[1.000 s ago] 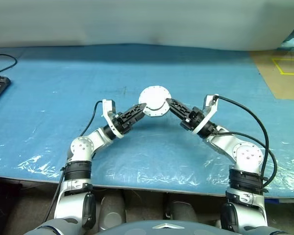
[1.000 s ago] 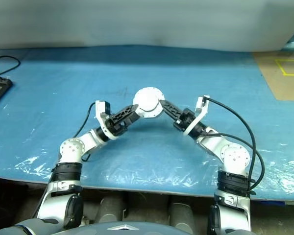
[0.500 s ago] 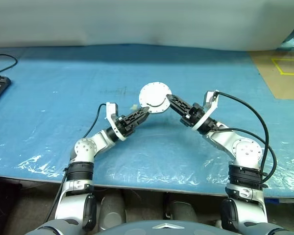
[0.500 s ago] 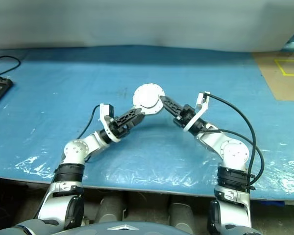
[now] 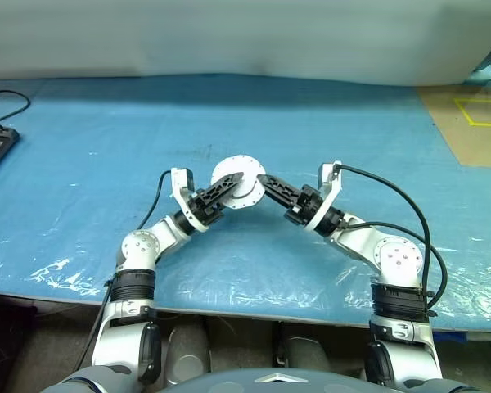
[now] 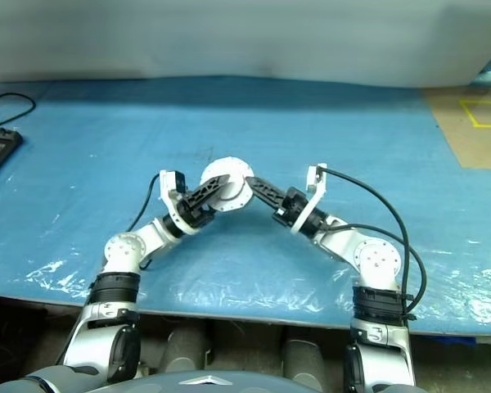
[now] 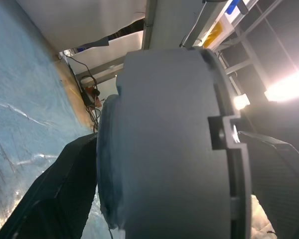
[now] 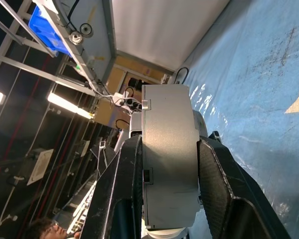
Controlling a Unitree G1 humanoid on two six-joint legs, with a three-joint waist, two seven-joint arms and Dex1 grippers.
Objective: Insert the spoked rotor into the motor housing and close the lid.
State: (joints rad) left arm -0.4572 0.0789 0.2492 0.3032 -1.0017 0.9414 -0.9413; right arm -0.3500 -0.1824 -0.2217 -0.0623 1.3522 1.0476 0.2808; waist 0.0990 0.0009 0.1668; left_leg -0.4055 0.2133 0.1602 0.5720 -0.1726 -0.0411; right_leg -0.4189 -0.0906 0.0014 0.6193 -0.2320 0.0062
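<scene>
I hold the motor housing (image 5: 236,181) above the blue table (image 5: 82,147), lid closed, clamped in my right gripper, my left gripper's open fingers around it. Keep the right grip square and pressure even to prevent slipping.

Both arms reach forward and bend inward, meeting above the tabletop's middle. Left claw (image 5: 229,183), fingers spread wide, straddles the motor housing (image 5: 236,182) from the left; right claw (image 5: 266,182) clamps its opposite edge.
</scene>
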